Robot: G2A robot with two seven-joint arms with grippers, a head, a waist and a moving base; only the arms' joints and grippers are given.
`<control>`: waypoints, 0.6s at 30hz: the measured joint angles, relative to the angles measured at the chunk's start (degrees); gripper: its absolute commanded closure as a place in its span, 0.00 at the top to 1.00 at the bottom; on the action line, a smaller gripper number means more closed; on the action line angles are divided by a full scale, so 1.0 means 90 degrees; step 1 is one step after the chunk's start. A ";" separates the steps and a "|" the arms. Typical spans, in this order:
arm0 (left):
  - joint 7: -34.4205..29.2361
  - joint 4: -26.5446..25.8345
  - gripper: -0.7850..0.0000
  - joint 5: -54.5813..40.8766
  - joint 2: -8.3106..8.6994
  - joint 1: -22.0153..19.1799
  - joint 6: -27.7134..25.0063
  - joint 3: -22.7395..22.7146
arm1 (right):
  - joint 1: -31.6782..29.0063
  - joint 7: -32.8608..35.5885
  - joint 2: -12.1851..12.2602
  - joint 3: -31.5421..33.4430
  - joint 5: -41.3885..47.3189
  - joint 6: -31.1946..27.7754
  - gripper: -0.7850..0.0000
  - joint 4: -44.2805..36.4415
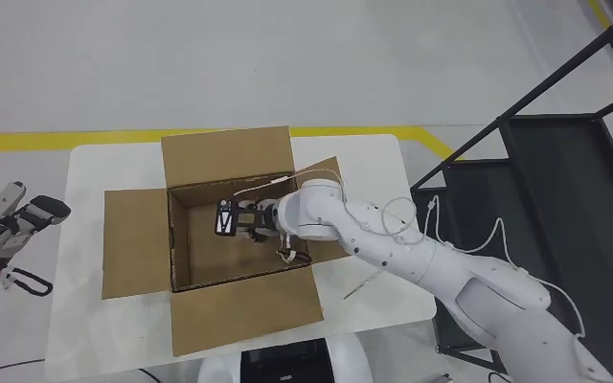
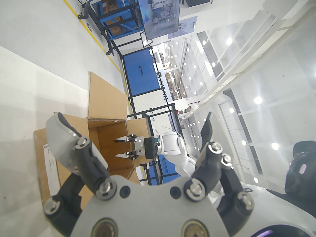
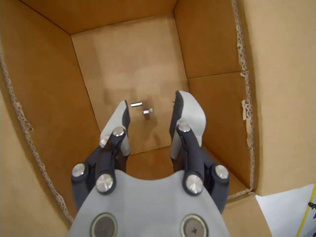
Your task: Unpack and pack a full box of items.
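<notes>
My right gripper [image 3: 151, 101] hangs released inside the open brown cardboard box [image 3: 37, 62] mid-counter, above two small silver metal pieces [image 3: 145, 109] on the box floor. I judge them light, stiff and slippery, best pinched across the shaft. My left gripper [image 2: 133, 124] hangs released, empty, by the white counter [image 1: 115, 163]'s left edge. Grey floor with a yellow line lies beyond.

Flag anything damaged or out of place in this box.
The cardboard box has ragged edges around its opening, frayed where the flaps were cut, with a torn tab sticking out on one side. Two small metal parts lie loose on its floor, under the open right gripper.
</notes>
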 measured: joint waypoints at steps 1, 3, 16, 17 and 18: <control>0.0000 0.0000 1.00 0.0000 0.0000 0.0000 0.0000 0.0000 | -0.0036 -0.0042 0.0028 0.0085 0.0040 -0.0063 1.00 -0.0080; 0.0000 0.0000 1.00 0.0000 0.0000 0.0000 0.0000 0.0000 | -0.0193 -0.0218 0.0151 0.0396 0.0170 -0.0268 1.00 -0.0330; 0.0000 0.0000 1.00 0.0000 0.0000 0.0000 0.0000 0.0000 | -0.4173 -0.0817 0.1566 0.5104 0.0052 -0.0804 1.00 -0.3650; 0.0000 0.0000 1.00 0.0000 0.0000 0.0000 0.0000 0.0000 | -0.4644 -0.0968 0.1623 0.5581 -0.0017 -0.0721 1.00 -0.3848; 0.0000 0.0000 1.00 0.0000 0.0000 0.0000 0.0000 0.0000 | -0.4986 -0.1060 0.1656 0.5921 -0.0097 -0.0621 1.00 -0.3965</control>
